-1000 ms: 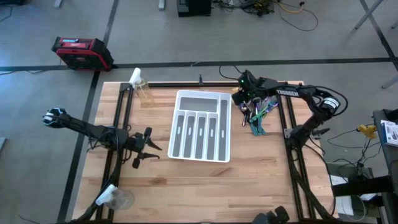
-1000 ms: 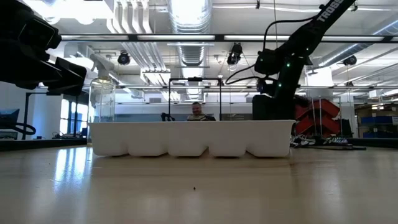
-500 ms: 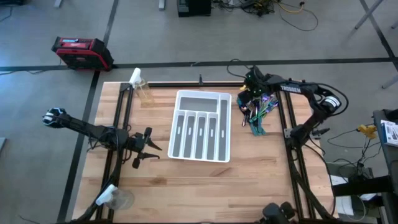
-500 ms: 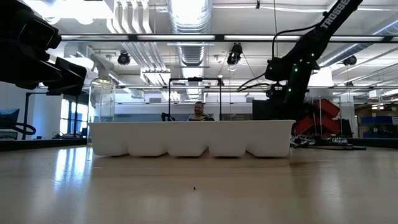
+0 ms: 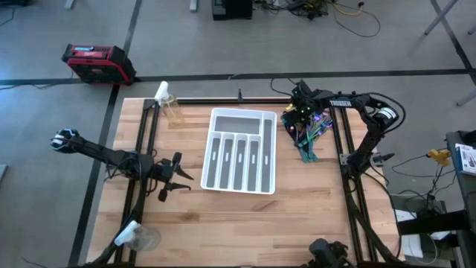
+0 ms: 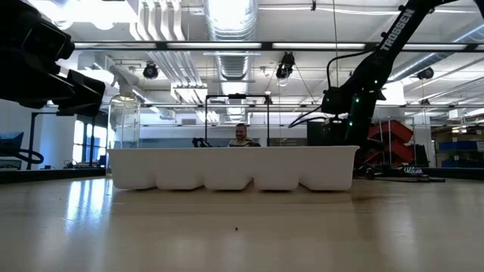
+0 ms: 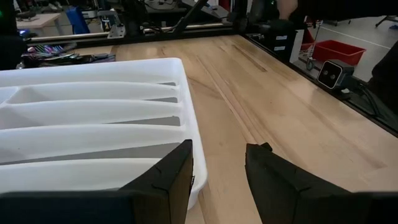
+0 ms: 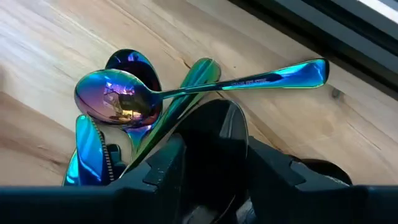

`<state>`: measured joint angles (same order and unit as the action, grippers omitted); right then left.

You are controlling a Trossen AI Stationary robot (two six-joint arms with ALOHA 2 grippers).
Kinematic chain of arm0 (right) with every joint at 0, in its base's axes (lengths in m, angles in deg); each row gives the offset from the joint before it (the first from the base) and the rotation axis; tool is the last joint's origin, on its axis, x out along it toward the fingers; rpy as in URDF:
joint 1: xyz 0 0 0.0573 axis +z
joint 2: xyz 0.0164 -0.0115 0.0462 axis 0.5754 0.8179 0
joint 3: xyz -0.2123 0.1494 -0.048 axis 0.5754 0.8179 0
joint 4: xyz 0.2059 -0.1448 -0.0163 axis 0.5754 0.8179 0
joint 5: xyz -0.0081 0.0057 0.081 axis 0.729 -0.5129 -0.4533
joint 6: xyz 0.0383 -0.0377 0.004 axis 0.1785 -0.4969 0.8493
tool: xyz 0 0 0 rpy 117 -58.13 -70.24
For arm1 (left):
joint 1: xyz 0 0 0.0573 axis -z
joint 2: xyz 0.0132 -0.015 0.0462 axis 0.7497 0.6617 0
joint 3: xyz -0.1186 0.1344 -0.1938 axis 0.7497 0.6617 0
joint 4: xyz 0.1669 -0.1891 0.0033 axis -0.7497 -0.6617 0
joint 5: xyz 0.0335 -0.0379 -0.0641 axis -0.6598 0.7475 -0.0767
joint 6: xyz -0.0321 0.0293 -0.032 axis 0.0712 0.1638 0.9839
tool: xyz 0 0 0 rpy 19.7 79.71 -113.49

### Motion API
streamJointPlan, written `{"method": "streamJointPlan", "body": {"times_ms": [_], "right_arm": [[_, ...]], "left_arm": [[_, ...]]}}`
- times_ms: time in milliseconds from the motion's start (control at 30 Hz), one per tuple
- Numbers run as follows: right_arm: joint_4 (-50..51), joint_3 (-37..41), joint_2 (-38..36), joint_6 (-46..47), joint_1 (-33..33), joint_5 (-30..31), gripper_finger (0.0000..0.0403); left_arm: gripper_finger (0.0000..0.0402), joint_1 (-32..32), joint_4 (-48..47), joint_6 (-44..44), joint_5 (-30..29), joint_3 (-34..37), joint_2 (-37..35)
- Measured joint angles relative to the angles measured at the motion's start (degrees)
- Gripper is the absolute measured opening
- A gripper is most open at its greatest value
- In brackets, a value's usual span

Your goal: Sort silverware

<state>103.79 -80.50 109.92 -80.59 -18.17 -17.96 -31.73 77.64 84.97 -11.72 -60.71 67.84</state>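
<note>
The silverware (image 5: 311,136) lies in a heap on the wood to the right of the white tray (image 5: 272,160). In the right wrist view an iridescent spoon (image 8: 118,102) rests across other pieces. My right gripper (image 5: 301,119) is low over the heap's far end and open, pointing down. Its fingers (image 8: 163,171) stand on either side of a dark spoon bowl (image 8: 211,134). My left gripper (image 5: 175,176) waits open near the tray's left side, level with the tray's near corner (image 7: 186,143). My right gripper comes at the heap from above with a finger on each side of the dark spoon bowl (image 8: 214,121). I cannot tell whether the fingers touch it. The spoon lies on the pile.
A spray bottle (image 5: 167,104) stands at the far left of the table, and a clear cup (image 5: 140,238) at the near left. Black frame rails (image 5: 346,149) run along both sides. Bare wood lies in front of the tray. A person (image 6: 242,134) sits in the room behind.
My right gripper has gone from the tray's far right corner toward the table's right edge. It has come down over the silverware heap. The heap itself has stayed in place.
</note>
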Motion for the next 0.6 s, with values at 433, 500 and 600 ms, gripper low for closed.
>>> {"method": "streamJointPlan", "body": {"times_ms": [433, 500, 600], "right_arm": [[3.28, 0.33, -4.89, -1.76, 0.75, -0.25, 0.0007], [3.86, 0.34, -5.63, -2.12, 1.36, -0.15, 0.0003], [4.13, 0.37, -7.41, -2.16, 2.76, -0.15, 0.0001]], "left_arm": [[0.0133, 0.00, -0.02, 0.00, 0.02, -0.02, 0.04], [0.0133, -0.01, -0.02, 0.02, 0.02, -0.01, 0.04], [0.0133, -0.02, -0.03, 0.01, 0.02, -0.01, 0.04]]}}
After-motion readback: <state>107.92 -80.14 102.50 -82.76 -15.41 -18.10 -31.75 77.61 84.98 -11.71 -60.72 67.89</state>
